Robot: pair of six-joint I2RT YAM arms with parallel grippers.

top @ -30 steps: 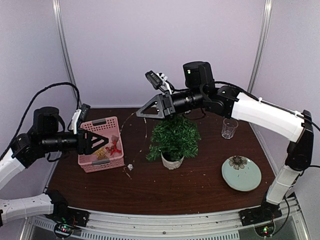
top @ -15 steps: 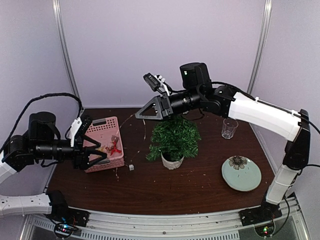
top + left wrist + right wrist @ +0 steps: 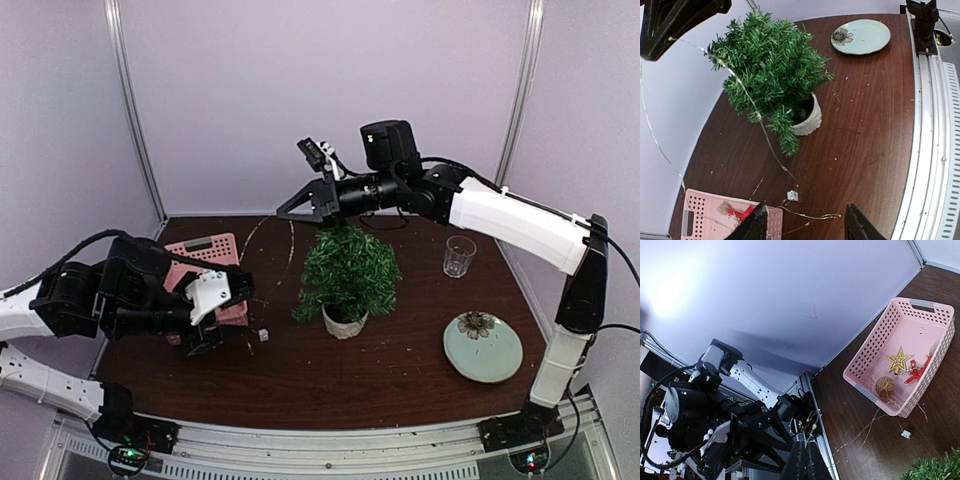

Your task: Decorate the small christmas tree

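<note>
Small christmas tree stands upright in its white pot, mid-desk. I see my right claw pinched shut on a thin wire, high above the tree toward the back edge; the wire trails down to the desk. Left claw part open, empty, beside the pink basket near the left edge
</note>
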